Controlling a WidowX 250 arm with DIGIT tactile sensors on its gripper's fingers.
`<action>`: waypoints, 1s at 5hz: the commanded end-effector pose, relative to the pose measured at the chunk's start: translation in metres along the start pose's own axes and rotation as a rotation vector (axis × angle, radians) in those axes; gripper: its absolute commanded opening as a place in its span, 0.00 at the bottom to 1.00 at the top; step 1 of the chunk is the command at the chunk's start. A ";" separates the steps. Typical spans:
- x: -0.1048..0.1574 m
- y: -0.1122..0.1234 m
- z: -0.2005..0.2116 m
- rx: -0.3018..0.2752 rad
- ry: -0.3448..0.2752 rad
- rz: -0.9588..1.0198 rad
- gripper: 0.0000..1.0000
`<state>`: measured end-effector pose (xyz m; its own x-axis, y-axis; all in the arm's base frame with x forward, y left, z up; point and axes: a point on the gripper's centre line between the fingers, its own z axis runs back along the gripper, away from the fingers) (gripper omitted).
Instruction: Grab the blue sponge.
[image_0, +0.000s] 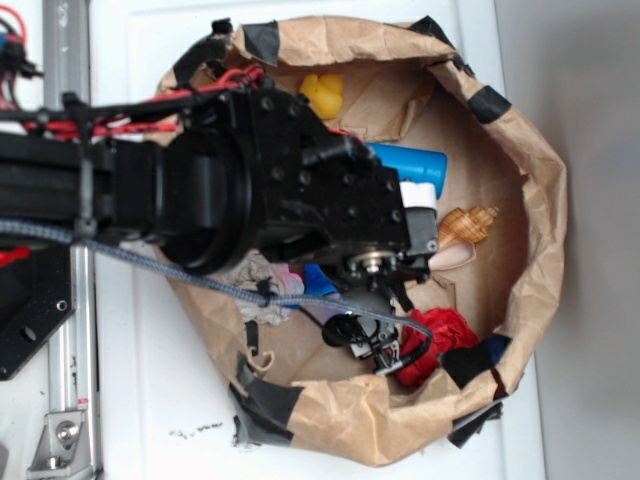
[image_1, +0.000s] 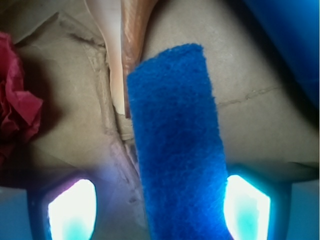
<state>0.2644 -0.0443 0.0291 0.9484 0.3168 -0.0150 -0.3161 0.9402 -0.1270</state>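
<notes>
The blue sponge (image_1: 175, 140) is a rough bright-blue strip lying on brown paper, running from the middle of the wrist view down to its bottom edge. My gripper (image_1: 160, 205) is open and straddles the sponge. The right fingertip (image_1: 247, 205) is against the sponge's edge, and the left fingertip (image_1: 72, 207) stands well apart from it with bare paper between. In the exterior view the black wrist housing (image_0: 380, 220) reaches down into the bag and hides the fingers and most of the sponge.
Everything sits inside a taped brown paper bag (image_0: 540, 200). A glossy blue bottle (image_0: 410, 165) (image_1: 295, 45) lies to the right of the sponge, a seashell (image_0: 470, 225) (image_1: 127, 40) just beyond it, and red cloth (image_0: 440, 340) (image_1: 17, 105) to the left. A yellow duck (image_0: 322, 95) is at the bag's far side.
</notes>
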 end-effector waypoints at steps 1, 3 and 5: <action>0.005 -0.001 0.013 -0.038 -0.073 -0.154 0.00; 0.022 0.019 0.059 0.012 -0.147 -0.290 0.00; 0.018 0.019 0.157 0.062 -0.148 -0.358 0.00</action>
<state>0.2688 -0.0074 0.1643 0.9947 -0.0274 0.0994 0.0317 0.9986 -0.0415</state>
